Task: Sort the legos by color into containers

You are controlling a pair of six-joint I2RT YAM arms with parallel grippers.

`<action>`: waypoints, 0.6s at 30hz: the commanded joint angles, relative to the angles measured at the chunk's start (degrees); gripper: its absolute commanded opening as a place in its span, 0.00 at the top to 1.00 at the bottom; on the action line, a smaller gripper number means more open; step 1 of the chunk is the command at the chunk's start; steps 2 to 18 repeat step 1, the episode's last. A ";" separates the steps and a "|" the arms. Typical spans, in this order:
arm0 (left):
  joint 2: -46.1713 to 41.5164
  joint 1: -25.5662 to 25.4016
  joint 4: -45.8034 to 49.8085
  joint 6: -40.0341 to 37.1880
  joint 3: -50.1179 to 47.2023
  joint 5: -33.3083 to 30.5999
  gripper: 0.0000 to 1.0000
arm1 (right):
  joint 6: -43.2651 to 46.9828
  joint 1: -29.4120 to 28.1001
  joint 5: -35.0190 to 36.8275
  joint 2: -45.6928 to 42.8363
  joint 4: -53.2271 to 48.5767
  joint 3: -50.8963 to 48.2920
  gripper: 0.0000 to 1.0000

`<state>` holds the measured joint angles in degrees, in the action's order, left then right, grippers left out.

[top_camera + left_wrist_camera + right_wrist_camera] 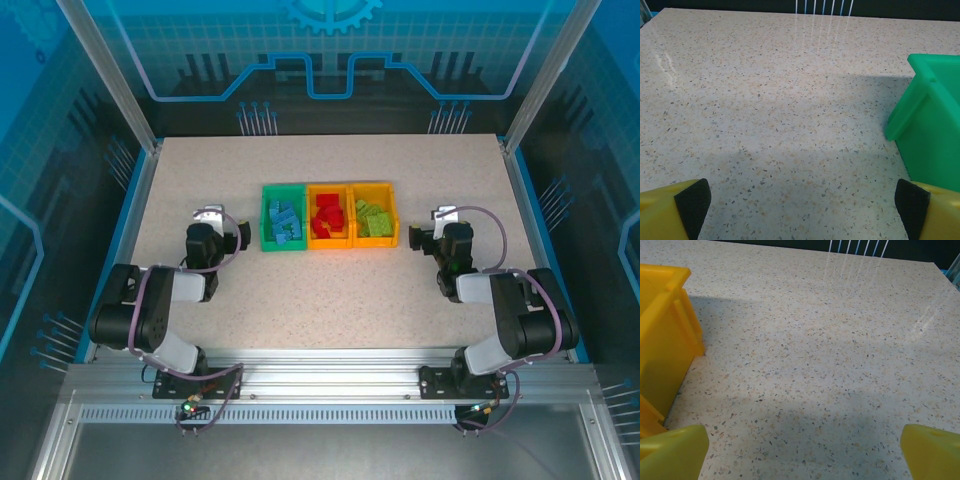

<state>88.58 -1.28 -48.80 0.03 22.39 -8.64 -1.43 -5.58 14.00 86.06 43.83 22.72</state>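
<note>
Left claw (800, 212) at nine o'clock of containers (307, 190), right claw (805, 452) at three: spread wide, empty; legos (327, 216) sorted inside.

Yellow fingers (660, 215), black pads (692, 202), speckled beige table (765, 110). Right of the left fingers, a green bin (935, 135); left of the right fingers (670, 455), a yellow bin (662, 340).

There are three bins in one row on the table (330, 300), nearer to its far edge than to its near edge: one green bin (265, 215) and two orange-yellow ones, the middle bin (329, 188) and the right bin (393, 218). The bricks have three colours: blue bricks (284, 224), red bricks (328, 217) and green bricks (375, 220). Each colour is one heap of several pieces; the exact number cannot be counted. There are two grippers, the left gripper (240, 238) and the right gripper (418, 240).
</note>
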 commanded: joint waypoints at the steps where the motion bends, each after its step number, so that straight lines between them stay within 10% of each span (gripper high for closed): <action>1: -0.23 0.70 -1.96 0.67 -0.07 1.33 0.01 | 0.06 -0.11 0.46 0.07 1.91 0.59 0.00; 18: -0.23 0.70 -1.96 0.67 -0.07 1.33 0.01 | 0.06 -0.11 0.46 0.07 1.91 0.59 0.00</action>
